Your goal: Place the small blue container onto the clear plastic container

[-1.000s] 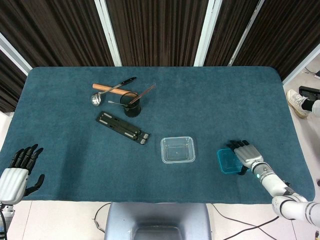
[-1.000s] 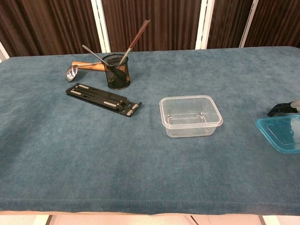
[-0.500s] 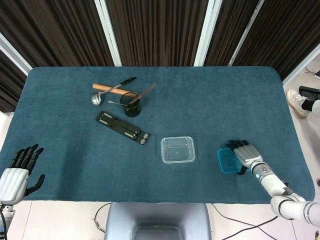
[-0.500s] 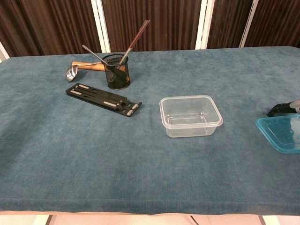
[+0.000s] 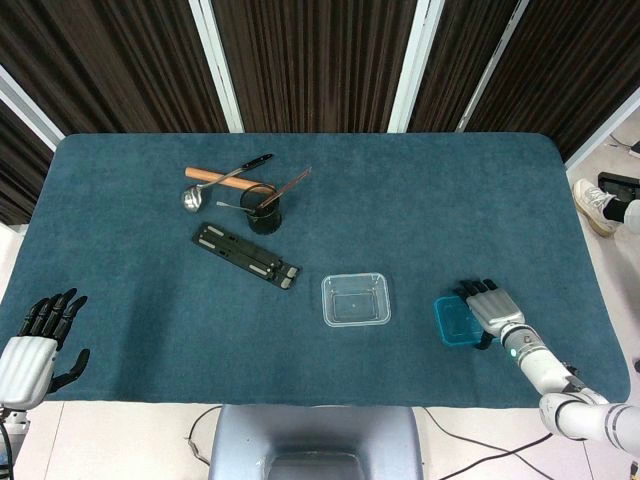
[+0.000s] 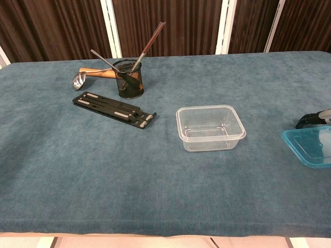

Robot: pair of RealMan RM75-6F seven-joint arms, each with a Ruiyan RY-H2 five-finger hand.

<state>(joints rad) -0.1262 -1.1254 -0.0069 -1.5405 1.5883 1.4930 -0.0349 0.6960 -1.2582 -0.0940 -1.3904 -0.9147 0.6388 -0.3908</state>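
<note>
Small blue container point(image 5: 456, 323): flat on the blue-clothed table point(image 5: 420, 200), near the front edge toward the right front corner; in the chest view it shows only partly, at the right border of the picture.
Clear plastic container point(image 5: 355, 299): upright and open-topped on the table, left of the blue one and apart from it, near the middle of the front half.
Right hand point(image 5: 492, 308): lies over the right side of the small blue container, its dark fingers reaching across the far rim; whether it truly grips the container cannot be told from either view.
Left hand point(image 5: 35, 340): off the table at the left front corner, holding nothing, its dark fingers spread and pointing level toward the back of the table.
Black mesh cup point(image 6: 129, 78): upright in the left rear part of the table, with thin utensils leaning out of it.
Ladle point(image 5: 210, 187): lying just behind the cup, beside a wooden handle.
Black flat stand point(image 6: 114, 109): lying slantwise in front of the cup.
</note>
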